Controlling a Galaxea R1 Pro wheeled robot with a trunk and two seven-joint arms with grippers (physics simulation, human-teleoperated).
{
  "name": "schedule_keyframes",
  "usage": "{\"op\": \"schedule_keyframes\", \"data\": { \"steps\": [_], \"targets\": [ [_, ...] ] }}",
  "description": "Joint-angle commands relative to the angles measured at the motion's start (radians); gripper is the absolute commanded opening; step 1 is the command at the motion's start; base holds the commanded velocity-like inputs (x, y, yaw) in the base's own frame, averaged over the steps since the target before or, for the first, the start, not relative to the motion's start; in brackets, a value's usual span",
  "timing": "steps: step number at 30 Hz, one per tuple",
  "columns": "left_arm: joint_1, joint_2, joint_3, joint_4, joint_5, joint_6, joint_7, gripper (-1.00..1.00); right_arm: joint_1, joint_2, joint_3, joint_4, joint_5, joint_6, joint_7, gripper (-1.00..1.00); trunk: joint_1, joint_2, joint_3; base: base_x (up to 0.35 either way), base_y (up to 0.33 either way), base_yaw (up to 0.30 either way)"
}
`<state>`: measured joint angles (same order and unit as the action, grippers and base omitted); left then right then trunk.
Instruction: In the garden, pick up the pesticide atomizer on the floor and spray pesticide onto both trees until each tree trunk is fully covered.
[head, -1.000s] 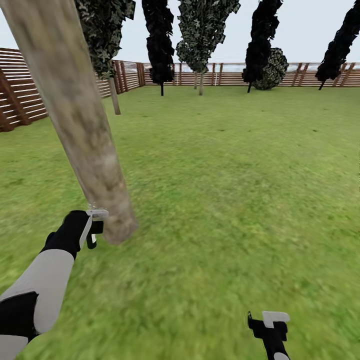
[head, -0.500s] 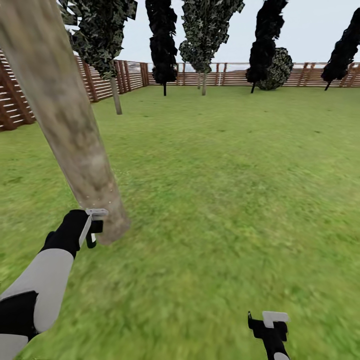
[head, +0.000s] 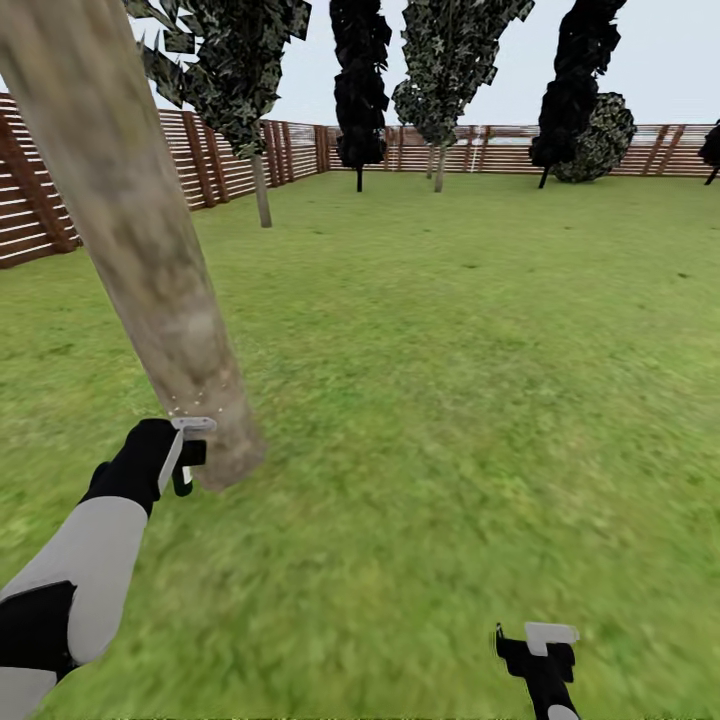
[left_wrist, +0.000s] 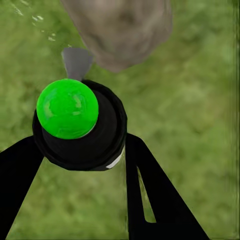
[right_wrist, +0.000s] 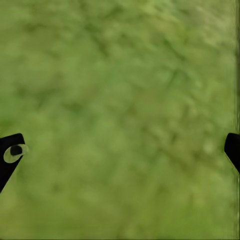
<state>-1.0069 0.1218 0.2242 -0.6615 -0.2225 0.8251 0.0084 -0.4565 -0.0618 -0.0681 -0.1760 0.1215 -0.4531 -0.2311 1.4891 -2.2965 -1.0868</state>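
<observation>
writing: none readable on anything
atomizer (left_wrist: 80, 122): black body, green round cap, grey nozzle
axis: nozzle aimed at tree trunk (head: 150, 260) base; long axis along the gripper fingers
location: just beside trunk base, above grass (head: 450, 380)
left gripper (head: 185, 455): pinching the atomizer
right gripper (right_wrist: 120, 150): spread, over grass
pesticide (head: 195, 405): white specks on trunk above nozzle

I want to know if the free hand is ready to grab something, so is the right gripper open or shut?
Open. In the right wrist view the fingertips sit far apart at opposite edges, with bare grass between them and nothing held by the right gripper.
</observation>
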Motion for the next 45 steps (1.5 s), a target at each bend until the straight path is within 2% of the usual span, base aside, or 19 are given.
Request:
{"op": "schedule_keyframes", "data": {
  "steps": [1,5,8,10,12,13,15,17,18,25,27,29,31,36,40,41,42,43,45],
  "targets": [
    [-0.001,-0.002,0.002,-0.001,-0.003,0.005,0.001,-1.00,-0.001,0.000,-0.007,0.001,0.010,-0.002,-0.002,1.00,0.000,0.000,-0.001,-0.078,-0.272,0.001],
    [0.003,0.004,0.002,-0.024,-0.003,0.006,0.001,-1.00,-0.001,0.000,-0.007,0.001,0.010,-0.002,-0.002,1.00,0.000,0.000,-0.001,-0.102,-0.265,0.024],
    [0.014,0.021,0.003,-0.088,-0.006,0.050,0.001,-1.00,-0.001,0.002,-0.007,0.001,0.011,-0.002,-0.002,1.00,0.000,0.000,-0.001,-0.205,-0.165,0.226],
    [0.018,0.037,0.001,-0.089,-0.010,0.058,0.000,-1.00,-0.001,0.002,-0.007,0.001,0.011,-0.002,-0.002,1.00,0.000,0.000,-0.001,-0.037,-0.027,0.271],
    [0.021,0.073,-0.002,-0.076,-0.007,0.055,-0.002,-1.00,-0.001,0.002,-0.007,0.001,0.011,-0.002,-0.002,1.00,0.000,0.000,-0.001,-0.009,-0.006,0.275],
    [0.026,0.077,-0.005,-0.048,-0.005,0.052,-0.003,-1.00,-0.001,0.002,-0.007,0.001,0.011,-0.002,-0.002,1.00,0.000,0.000,-0.001,-0.002,-0.001,0.276],
    [0.039,0.067,-0.006,0.002,-0.003,0.036,-0.004,-1.00,-0.001,0.002,-0.007,0.001,0.011,-0.002,-0.002,1.00,0.000,0.000,-0.001,-0.001,0.000,0.274],
    [0.046,0.022,-0.004,0.044,-0.003,-0.022,-0.004,-1.00,-0.001,0.002,-0.007,0.001,0.010,-0.002,-0.002,1.00,0.000,0.000,-0.001,0.009,0.000,0.094],
    [0.046,0.019,-0.004,0.047,-0.003,-0.028,-0.004,-1.00,-0.001,0.002,-0.007,0.001,0.010,-0.002,-0.002,1.00,0.000,0.000,-0.001,0.146,-0.047,0.016],
    [0.047,0.013,-0.004,0.049,-0.003,-0.032,-0.001,-1.00,-0.001,0.000,-0.007,0.001,0.011,-0.002,-0.002,1.00,0.000,0.000,-0.001,0.267,-0.112,0.002],
    [0.052,0.021,-0.001,0.051,-0.005,-0.037,-0.002,-1.00,-0.001,0.000,-0.007,0.001,0.010,-0.002,-0.002,1.00,0.000,0.000,-0.001,0.297,-0.104,0.000],
    [0.102,0.034,0.002,0.049,-0.007,-0.041,-0.002,-1.00,-0.001,0.000,-0.007,0.001,0.010,-0.002,-0.002,1.00,0.000,0.000,-0.001,0.319,-0.028,0.000],
    [0.124,0.041,-0.002,0.053,-0.005,-0.042,-0.001,-1.00,-0.001,0.000,-0.007,0.001,0.011,-0.002,-0.002,1.00,0.000,0.000,-0.001,0.331,-0.006,0.000],
    [0.128,0.008,0.000,0.052,-0.003,-0.043,-0.002,-1.00,-0.001,0.000,-0.007,0.001,0.011,-0.002,-0.002,1.00,0.000,0.000,-0.001,0.290,-0.050,0.000],
    [0.155,0.049,0.003,0.049,-0.004,-0.048,-0.002,-1.00,-0.001,0.000,-0.007,0.001,0.012,-0.002,-0.002,1.00,0.000,0.000,-0.001,0.015,-0.003,0.000],
    [0.163,0.050,0.002,0.053,-0.004,-0.078,-0.002,-1.00,-0.001,0.000,-0.007,0.001,0.012,-0.002,-0.002,1.00,0.000,0.000,-0.001,0.001,0.000,0.000],
    [0.169,0.046,0.002,0.066,-0.002,-0.158,-0.003,-1.00,-0.001,0.000,-0.007,0.001,0.012,-0.002,-0.002,1.00,0.000,0.000,-0.001,0.000,0.000,0.000],
    [0.171,0.043,0.007,0.104,0.000,-0.193,-0.003,-1.00,-0.001,0.000,-0.007,0.001,0.012,-0.002,-0.002,1.00,0.000,0.000,-0.001,0.000,0.000,0.000],
    [0.171,0.037,0.010,0.148,0.014,-0.217,-0.003,-1.00,-0.001,0.000,-0.007,0.001,0.012,-0.002,-0.002,1.00,0.000,0.000,-0.001,0.000,0.000,0.000]
  ]
}}
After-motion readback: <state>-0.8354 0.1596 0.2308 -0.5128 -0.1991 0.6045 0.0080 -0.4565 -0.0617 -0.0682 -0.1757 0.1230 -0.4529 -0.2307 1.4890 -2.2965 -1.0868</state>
